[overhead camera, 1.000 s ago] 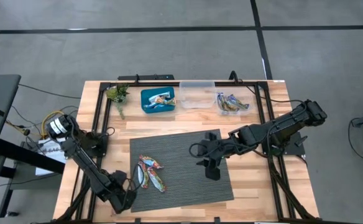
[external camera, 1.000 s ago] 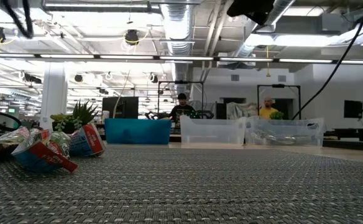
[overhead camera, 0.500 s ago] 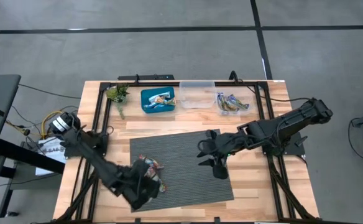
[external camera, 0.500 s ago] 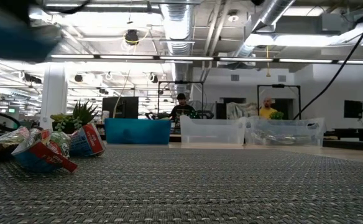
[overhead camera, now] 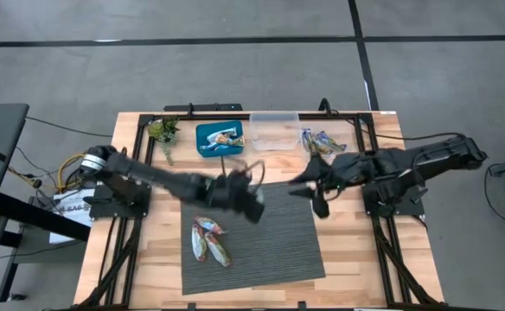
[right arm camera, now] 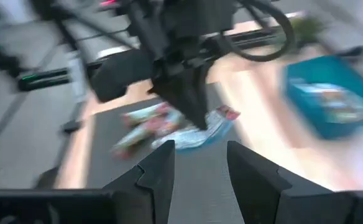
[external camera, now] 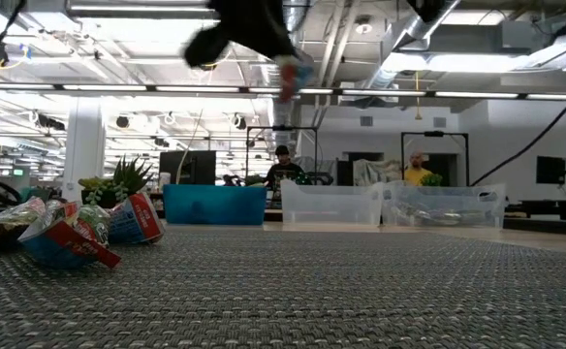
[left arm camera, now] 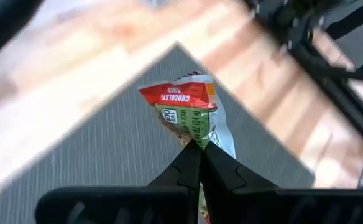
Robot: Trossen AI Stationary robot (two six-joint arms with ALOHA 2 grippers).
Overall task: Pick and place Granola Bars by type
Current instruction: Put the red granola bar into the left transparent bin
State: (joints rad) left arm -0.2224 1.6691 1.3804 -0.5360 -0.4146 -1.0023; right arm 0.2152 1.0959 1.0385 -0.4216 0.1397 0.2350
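Note:
My left gripper (left arm camera: 200,163) hangs over the middle of the grey mat (overhead camera: 278,250) and is shut on a granola bar (left arm camera: 191,112) with a red, green and white wrapper. In the low view the bar (external camera: 293,76) hangs high above the mat. Several more granola bars (overhead camera: 210,241) lie in a pile on the mat's left part. My right gripper (right arm camera: 199,163) is open, holds nothing, and hovers at the mat's far right corner (overhead camera: 315,192), facing the left gripper. My left gripper pinches the bar between its two fingertips (left arm camera: 188,168) near the middle of the wrapper (left arm camera: 197,138). The bar juts out beyond the fingertips, lifted clear of the mat.
At the table's far edge stand a blue bin (overhead camera: 220,138) with bars in it, a clear bin (overhead camera: 274,131), and more bars (overhead camera: 322,142) to its right. A small plant (overhead camera: 163,131) sits at the far left. People show in the room behind (external camera: 283,167).
My left gripper rose with the bar from the mat's near left corner, passed over the pile, and swung right and toward the far edge, to above the mat's middle. My right gripper drew back from the mat's middle toward the far right.

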